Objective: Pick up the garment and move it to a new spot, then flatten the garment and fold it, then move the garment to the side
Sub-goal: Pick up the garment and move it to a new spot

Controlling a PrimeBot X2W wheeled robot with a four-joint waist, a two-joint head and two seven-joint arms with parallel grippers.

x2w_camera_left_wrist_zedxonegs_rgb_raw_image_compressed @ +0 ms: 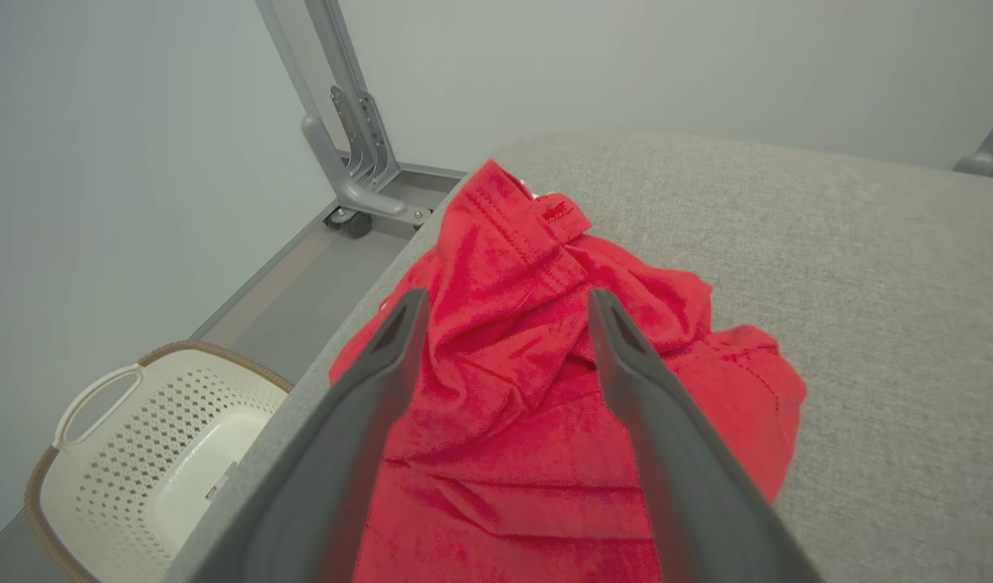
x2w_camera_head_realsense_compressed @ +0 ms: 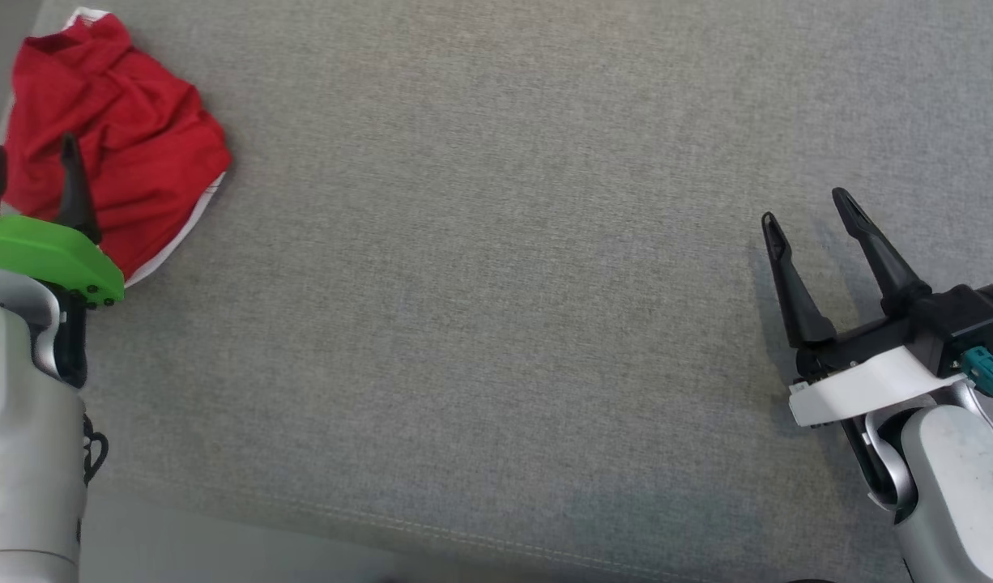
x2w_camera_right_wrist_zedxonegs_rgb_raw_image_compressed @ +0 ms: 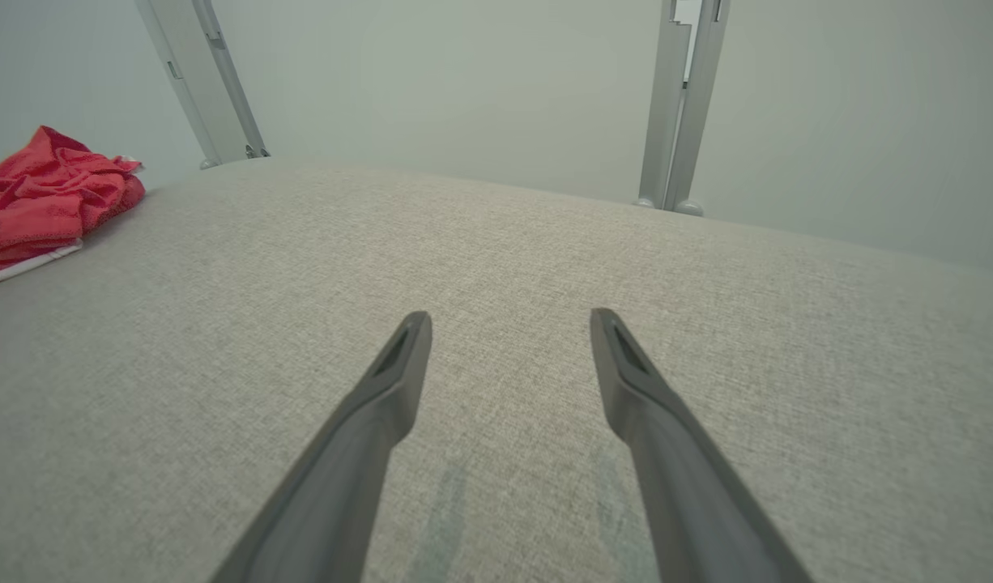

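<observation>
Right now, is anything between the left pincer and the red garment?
Nothing visible. The open left pincer points straight at the crumpled red garment, which lies at the left edge of the grey padded surface. No other object sits between them.

A bare test lab is suggested by plain pale walls [x2w_camera_right_wrist_zedxonegs_rgb_raw_image_compressed: 464, 81], grey metal frame posts [x2w_camera_right_wrist_zedxonegs_rgb_raw_image_compressed: 679, 105] on castors [x2w_camera_left_wrist_zedxonegs_rgb_raw_image_compressed: 347, 223], a grey fabric-covered desk [x2w_camera_head_realsense_compressed: 496, 324] and a perforated cream laundry basket [x2w_camera_left_wrist_zedxonegs_rgb_raw_image_compressed: 189, 405] set on the floor [x2w_camera_left_wrist_zedxonegs_rgb_raw_image_compressed: 318, 283] at the left.
</observation>
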